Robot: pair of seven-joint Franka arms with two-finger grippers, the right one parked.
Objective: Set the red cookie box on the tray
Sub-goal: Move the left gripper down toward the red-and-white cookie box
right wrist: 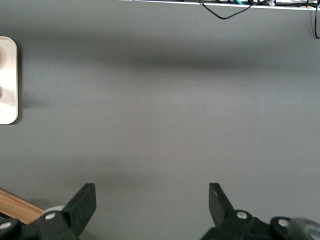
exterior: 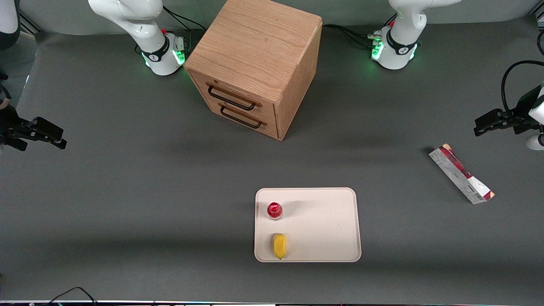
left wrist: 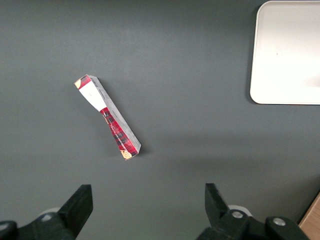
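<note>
Your working arm's black two-finger gripper [exterior: 482, 126] hangs above the grey table at the working arm's end, spread wide and holding nothing. The wrist view shows its two fingers [left wrist: 80, 202] far apart with bare tabletop between them.

The long, thin red plaid cookie box with white-grey printed panels [exterior: 461, 173] lies flat on the table, near the gripper but not touching it, and slightly nearer the front camera. It sits at a slant, so you will probably need to turn the wrist to close across its narrow width.

The flat cream-beige tray with rounded corners and a low rim [exterior: 323, 221] rests well apart from the box, toward the middle of the table. It already carries a small red-capped bottle [exterior: 274, 210] and a yellow lemon-shaped object [exterior: 279, 245], both along the edge toward the parked arm. That leaves the tray's half nearest your box bare, likely the easiest spot to set it down.

A light wooden two-drawer cabinet [exterior: 255, 63] stands farther from the front camera than the tray, clear of the likely path. The pickup has not yet begun.
</note>
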